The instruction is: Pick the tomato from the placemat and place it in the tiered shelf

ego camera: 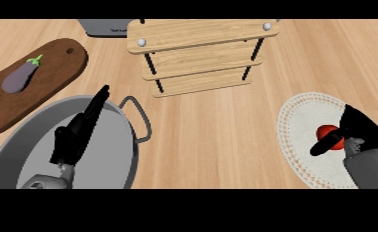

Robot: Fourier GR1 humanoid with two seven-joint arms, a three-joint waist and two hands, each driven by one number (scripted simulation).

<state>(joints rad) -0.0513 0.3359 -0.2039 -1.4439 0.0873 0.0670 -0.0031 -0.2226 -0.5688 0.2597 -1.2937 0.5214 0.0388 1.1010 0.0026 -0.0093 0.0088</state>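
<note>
Two hands are recorded in the head view. Tomato: located on the white placemat, right of the tiered shelf, between the open fingers and thumb of the right hand. Left hand: fingers extended, held over the pot, left of the shelf.
</note>
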